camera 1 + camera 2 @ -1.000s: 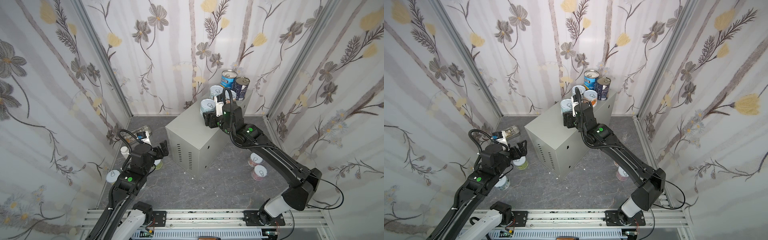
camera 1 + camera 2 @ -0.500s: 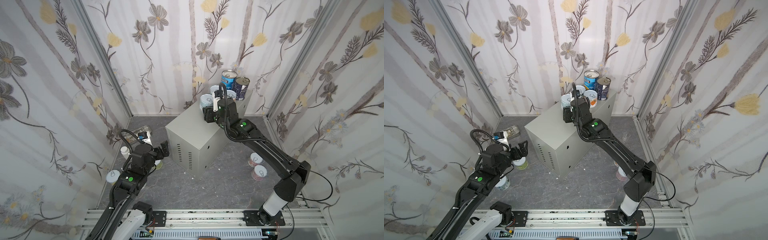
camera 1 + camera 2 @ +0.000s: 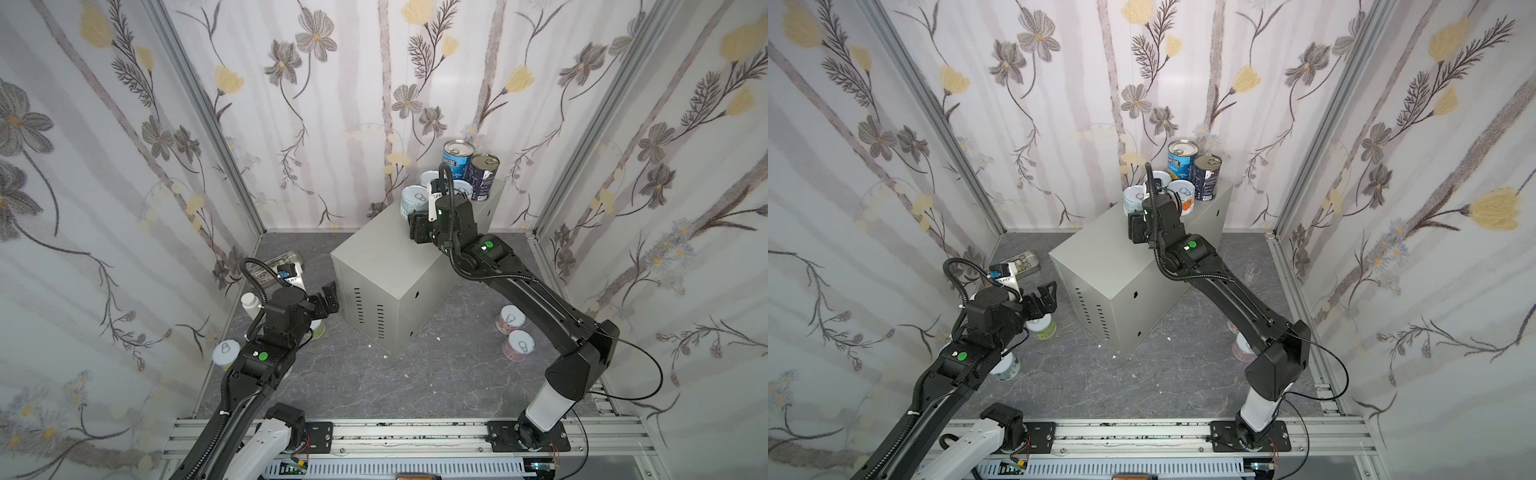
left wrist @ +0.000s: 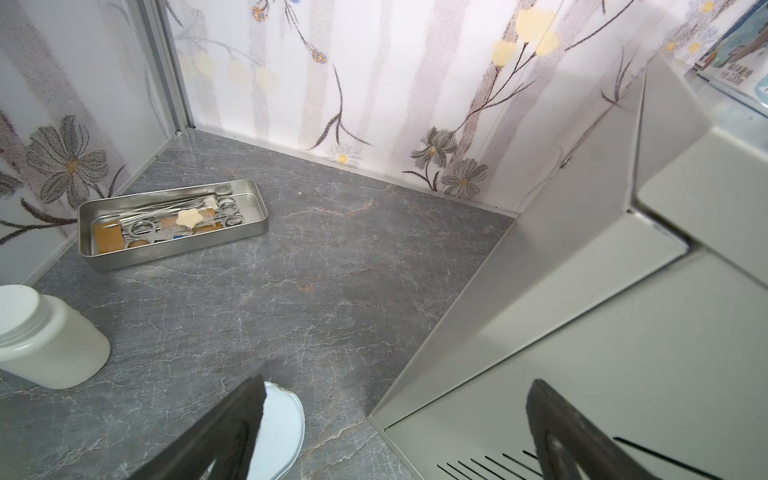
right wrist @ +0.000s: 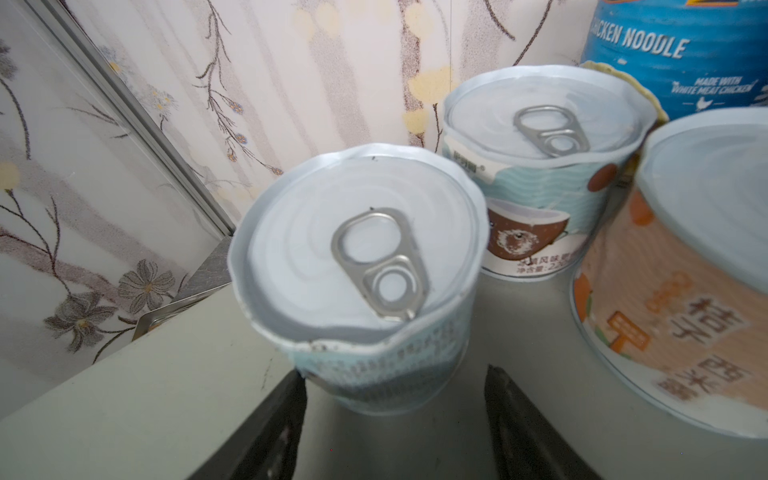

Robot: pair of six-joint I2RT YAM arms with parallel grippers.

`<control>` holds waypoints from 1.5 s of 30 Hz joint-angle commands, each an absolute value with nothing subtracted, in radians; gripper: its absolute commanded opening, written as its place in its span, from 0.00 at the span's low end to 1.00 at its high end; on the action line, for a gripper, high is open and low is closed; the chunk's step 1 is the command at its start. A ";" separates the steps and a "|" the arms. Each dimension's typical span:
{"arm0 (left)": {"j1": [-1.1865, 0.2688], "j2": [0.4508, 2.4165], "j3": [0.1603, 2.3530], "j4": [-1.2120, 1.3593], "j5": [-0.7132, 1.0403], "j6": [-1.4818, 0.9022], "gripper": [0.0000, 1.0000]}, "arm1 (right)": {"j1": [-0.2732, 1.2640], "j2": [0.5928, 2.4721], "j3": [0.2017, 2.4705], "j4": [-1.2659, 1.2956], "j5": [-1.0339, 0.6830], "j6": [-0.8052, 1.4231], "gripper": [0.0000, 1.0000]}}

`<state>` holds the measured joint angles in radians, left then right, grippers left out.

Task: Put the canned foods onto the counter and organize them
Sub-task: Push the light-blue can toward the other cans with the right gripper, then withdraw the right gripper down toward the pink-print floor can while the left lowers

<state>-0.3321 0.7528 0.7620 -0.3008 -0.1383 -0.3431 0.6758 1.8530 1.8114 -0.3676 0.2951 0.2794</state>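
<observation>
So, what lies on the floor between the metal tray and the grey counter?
Nothing. In the left wrist view, the floor between the metal tray and the counter is bare grey marbled surface.

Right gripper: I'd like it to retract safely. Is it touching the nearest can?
Cannot tell. Right wrist view: one finger stands clear of the can, the other's tip meets its wall, contact or mere overlap.
</observation>
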 commanded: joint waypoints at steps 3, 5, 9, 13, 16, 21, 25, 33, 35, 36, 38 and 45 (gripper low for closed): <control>-0.309 0.751 0.793 -0.281 -0.144 -0.362 1.00 | 0.679 1.781 1.784 -0.340 0.290 0.270 0.72; -0.303 0.743 0.806 -0.288 -0.148 -0.365 1.00 | 0.683 1.737 1.755 -0.324 0.279 0.253 0.74; -0.301 0.731 0.846 -0.316 -0.147 -0.368 1.00 | 0.696 1.652 1.695 -0.323 0.284 0.218 0.79; -0.301 0.718 0.910 -0.365 -0.131 -0.362 1.00 | 0.698 1.516 1.593 -0.318 0.301 0.208 0.82; -0.301 0.694 0.950 -0.402 -0.131 -0.355 1.00 | 0.696 1.417 1.510 -0.322 0.315 0.206 0.84; -0.302 0.653 0.961 -0.449 -0.171 -0.344 1.00 | 0.692 1.261 1.357 -0.346 0.356 0.211 0.87; -0.302 0.640 0.910 -0.469 -0.196 -0.371 1.00 | 0.658 1.132 1.221 -0.362 0.349 0.248 0.89; -0.301 0.559 0.754 -0.476 -0.170 -0.466 1.00 | 0.532 0.957 0.997 -0.418 0.253 0.294 0.95; -0.301 0.534 0.717 -0.479 -0.157 -0.498 1.00 | 0.503 0.925 0.933 -0.416 0.248 0.310 0.96; -0.301 0.527 0.700 -0.479 -0.154 -0.513 1.00 | 0.494 0.913 0.897 -0.407 0.246 0.316 0.97; -0.302 0.522 0.683 -0.477 -0.157 -0.535 1.00 | 0.475 0.889 0.820 -0.375 0.259 0.333 1.00; -0.302 0.544 0.659 -0.463 -0.172 -0.577 1.00 | 0.378 0.883 0.632 -0.278 0.271 0.405 1.00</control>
<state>-0.3023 0.5343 0.6743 -0.4885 -0.1616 -0.5289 0.4065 0.8783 0.6643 -0.3702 0.2646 0.3504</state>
